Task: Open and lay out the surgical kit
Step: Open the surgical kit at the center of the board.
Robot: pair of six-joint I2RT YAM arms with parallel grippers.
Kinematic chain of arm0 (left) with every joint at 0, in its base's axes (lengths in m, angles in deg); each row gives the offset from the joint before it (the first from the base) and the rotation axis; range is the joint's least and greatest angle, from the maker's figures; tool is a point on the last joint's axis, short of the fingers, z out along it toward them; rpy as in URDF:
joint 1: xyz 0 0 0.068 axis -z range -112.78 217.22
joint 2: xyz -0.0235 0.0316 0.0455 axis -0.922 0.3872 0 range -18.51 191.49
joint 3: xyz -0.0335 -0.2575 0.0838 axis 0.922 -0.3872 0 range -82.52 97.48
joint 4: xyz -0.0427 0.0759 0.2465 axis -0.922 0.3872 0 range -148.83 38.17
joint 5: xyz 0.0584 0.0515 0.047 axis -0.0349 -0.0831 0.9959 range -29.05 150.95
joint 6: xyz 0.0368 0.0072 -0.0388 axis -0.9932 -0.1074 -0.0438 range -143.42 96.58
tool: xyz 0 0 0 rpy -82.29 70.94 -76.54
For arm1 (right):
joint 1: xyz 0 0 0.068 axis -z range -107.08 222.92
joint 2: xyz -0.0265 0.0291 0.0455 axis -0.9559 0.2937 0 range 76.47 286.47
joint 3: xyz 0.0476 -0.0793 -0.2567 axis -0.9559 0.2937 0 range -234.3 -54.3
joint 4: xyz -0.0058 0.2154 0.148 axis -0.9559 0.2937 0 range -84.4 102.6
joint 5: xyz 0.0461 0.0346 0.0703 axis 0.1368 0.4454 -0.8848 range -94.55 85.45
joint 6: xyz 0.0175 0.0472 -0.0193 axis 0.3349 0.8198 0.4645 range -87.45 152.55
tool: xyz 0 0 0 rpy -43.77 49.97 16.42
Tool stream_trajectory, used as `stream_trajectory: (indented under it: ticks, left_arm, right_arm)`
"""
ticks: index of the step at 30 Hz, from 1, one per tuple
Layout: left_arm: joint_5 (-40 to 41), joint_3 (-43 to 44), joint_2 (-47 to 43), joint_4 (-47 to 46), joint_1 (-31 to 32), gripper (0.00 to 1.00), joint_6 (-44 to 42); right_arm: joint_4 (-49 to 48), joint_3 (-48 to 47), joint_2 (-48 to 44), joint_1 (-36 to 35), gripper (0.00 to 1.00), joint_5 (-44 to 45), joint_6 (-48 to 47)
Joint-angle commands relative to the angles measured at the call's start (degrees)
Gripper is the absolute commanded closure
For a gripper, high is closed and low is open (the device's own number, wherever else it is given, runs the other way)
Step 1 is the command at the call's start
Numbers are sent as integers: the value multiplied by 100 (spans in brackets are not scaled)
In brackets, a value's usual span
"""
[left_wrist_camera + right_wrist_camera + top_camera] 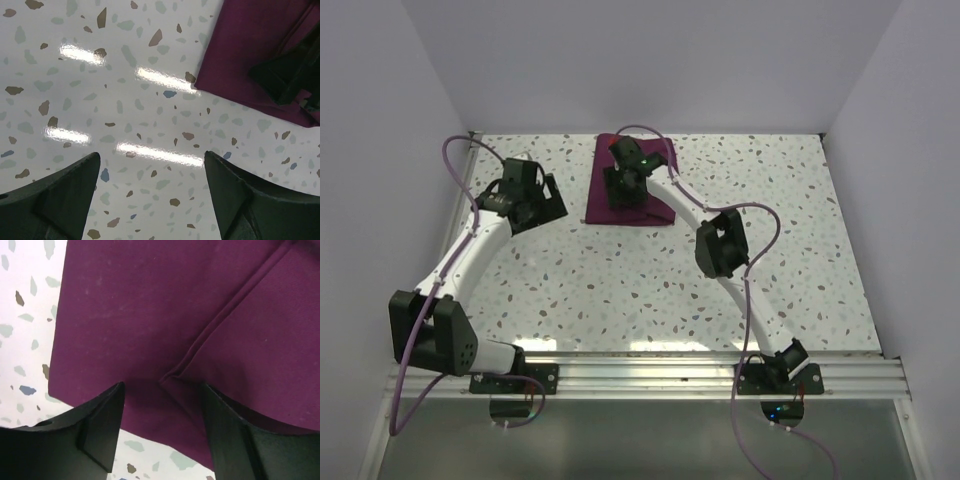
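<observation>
From above, the folded maroon cloth wrap lies at the far middle of the speckled table. The right gripper hangs over its near half, pointed down; how wide it stands cannot be told from here. The left gripper is just left of the wrap, apart from it, above bare table. Pale walls close the table on three sides, and a metal rail along the near edge carries both arm bases. In the left wrist view the jaws are spread wide with nothing between them, the two dark fingers framing glossy terrazzo streaked with lamp glare. A corner of the wrap shows at upper right with the other gripper's dark body over it. In the right wrist view the jaws are also spread and hold nothing, poised over the wrap's near edge on either side of a folded flap's corner; whether they touch the cloth cannot be told.
</observation>
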Motion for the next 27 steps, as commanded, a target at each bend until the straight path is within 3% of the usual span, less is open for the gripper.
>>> stream_trajectory:
  ticks: [1, 3, 5, 6, 9, 10, 18, 24, 27]
  left_arm:
    - [-120, -252, -391, 45, 40, 11, -105]
    - [-146, -376, -567, 37, 40, 11, -79]
    - [-103, -526, -716, 37, 40, 11, -61]
    - [-94, -570, -752, 28, 40, 11, -35]
    - [-120, -719, -840, -77, 40, 11, 35]
    - [-155, -737, -822, -104, 40, 12, 44]
    - [-182, -430, -515, -464, 48, 12, -69]
    - [178, 579, 547, -570, 495, 12, -386]
    - [415, 1579, 1381, -535, 935, 12, -456]
  right_arm:
    - [260, -239, 213, 54, 36, 775, -291]
    - [260, -186, 248, 63, 44, 915, -335]
    - [251, -151, 248, 63, 60, 960, -335]
    - [260, -151, 240, 63, 73, 934, -344]
    - [269, -116, 117, 72, 95, 960, -353]
    - [243, -46, -5, 54, 98, 968, -370]
    - [365, 42, -1033, 449, 100, 1170, -256]
    - [67, 1447, -2499, 1256, 100, 1513, -107]
    - [-117, 2569, -3080, 1644, 100, 1583, -133]
